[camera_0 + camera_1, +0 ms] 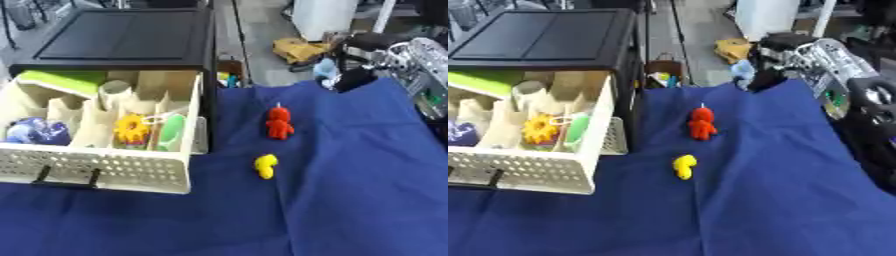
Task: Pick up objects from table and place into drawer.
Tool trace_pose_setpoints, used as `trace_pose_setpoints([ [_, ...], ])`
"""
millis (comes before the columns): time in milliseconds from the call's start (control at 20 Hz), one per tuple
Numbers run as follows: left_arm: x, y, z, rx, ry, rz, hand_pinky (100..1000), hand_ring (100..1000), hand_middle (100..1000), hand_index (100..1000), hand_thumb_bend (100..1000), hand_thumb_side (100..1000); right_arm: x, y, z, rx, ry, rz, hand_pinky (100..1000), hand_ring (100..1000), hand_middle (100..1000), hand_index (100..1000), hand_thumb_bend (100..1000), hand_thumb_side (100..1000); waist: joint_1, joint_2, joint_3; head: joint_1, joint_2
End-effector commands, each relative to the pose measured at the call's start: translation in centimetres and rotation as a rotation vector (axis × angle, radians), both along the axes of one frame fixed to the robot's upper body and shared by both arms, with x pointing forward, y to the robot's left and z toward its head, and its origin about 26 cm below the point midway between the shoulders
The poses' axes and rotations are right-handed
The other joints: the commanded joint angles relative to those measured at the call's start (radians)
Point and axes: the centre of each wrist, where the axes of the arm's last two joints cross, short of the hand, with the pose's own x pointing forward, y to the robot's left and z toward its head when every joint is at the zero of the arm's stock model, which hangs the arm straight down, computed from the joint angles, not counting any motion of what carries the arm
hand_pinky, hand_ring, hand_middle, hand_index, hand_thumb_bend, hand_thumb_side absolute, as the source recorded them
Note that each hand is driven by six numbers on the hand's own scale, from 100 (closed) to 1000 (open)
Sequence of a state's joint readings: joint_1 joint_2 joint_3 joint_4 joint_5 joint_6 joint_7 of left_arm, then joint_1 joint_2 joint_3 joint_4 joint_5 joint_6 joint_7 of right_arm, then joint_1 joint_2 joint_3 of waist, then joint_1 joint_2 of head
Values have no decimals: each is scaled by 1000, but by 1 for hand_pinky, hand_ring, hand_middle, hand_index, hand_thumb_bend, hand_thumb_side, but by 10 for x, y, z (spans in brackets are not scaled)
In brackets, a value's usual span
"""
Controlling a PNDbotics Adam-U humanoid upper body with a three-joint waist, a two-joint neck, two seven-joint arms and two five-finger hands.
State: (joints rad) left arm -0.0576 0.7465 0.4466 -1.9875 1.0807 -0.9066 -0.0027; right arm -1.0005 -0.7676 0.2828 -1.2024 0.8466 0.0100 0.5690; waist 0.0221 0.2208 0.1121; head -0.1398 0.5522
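A red figure (279, 124) stands on the blue cloth (350, 200), with a small yellow object (265, 165) lying in front of it. To the left the white drawer (96, 170) is pulled open from the black cabinet (122, 35). Its compartments hold a green pad, a yellow flower-like toy (132, 129), a green piece (172, 131) and a blue-purple thing (35, 131). My right hand (767, 77) hangs over the cloth's far edge, fingers curled beside a small light blue object (743, 70) held off the table. My left hand shows in neither view.
The silver and black right forearm (833, 62) runs in from the upper right. A black post (213, 95) of the cabinet stands at the drawer's right side. Beyond the table lie a yellow item on the floor (297, 50) and a white bin.
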Motion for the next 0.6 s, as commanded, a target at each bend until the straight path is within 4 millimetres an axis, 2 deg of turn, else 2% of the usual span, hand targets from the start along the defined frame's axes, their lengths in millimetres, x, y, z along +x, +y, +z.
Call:
trace_pose_setpoints([
  [50,-3,0,15,48,-17,2,659,775,789,935,398,1000,-22,6,33,-16,-75,54,742,822,551,739,257,659,-1,-24,-1,7,4],
  [300,-3,0,17,51,-15,1,658,775,789,934,397,1000,-43,26,49,-20,-103,129,743,823,552,740,252,668,-4,-34,-3,12,8],
  [600,-2,-1,21,58,-15,-6,654,774,788,934,396,1000,-75,79,77,-41,-172,343,746,825,555,744,226,693,-14,-53,0,12,21],
])
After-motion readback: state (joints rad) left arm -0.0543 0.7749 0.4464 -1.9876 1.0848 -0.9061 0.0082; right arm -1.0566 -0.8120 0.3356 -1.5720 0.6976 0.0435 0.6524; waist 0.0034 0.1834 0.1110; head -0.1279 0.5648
